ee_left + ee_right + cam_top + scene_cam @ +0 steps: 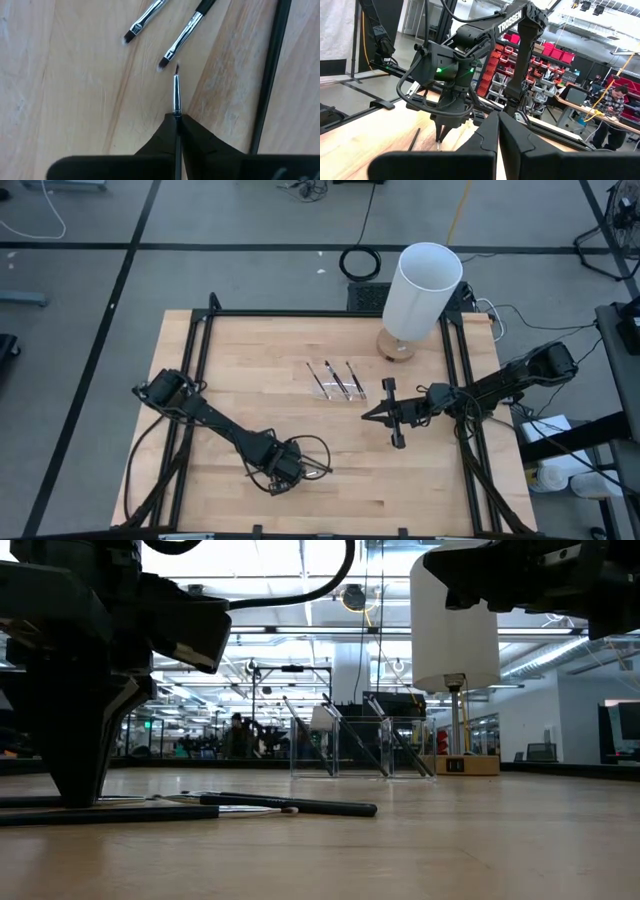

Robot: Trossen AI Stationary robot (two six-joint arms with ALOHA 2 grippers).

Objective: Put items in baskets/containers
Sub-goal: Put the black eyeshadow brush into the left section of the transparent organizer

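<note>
My left gripper points down at the wood near the table's near edge, shut on a thin dark brush with a silver ferrule. Two more brushes lie flat on the wood just beyond its tip. In the low view, loose brushes lie beside that gripper. The clear tray stands mid-table with three brushes leaning in it. My right gripper hovers shut and level, right of the tray, touching nothing. My left gripper pinches the thin brush between its two fingers, on the handle just behind the silver ferrule. The fingers come from above, pointing down. The brush runs out from between them, its bristle tip low over the wood; whether it touches I cannot tell.
A tall white cylinder on a round wooden base stands at the far right of the table. Black frame rails run along the table's edges. A long dark bar lies beside the held brush. Bare wood spreads between the tray and my left gripper.
</note>
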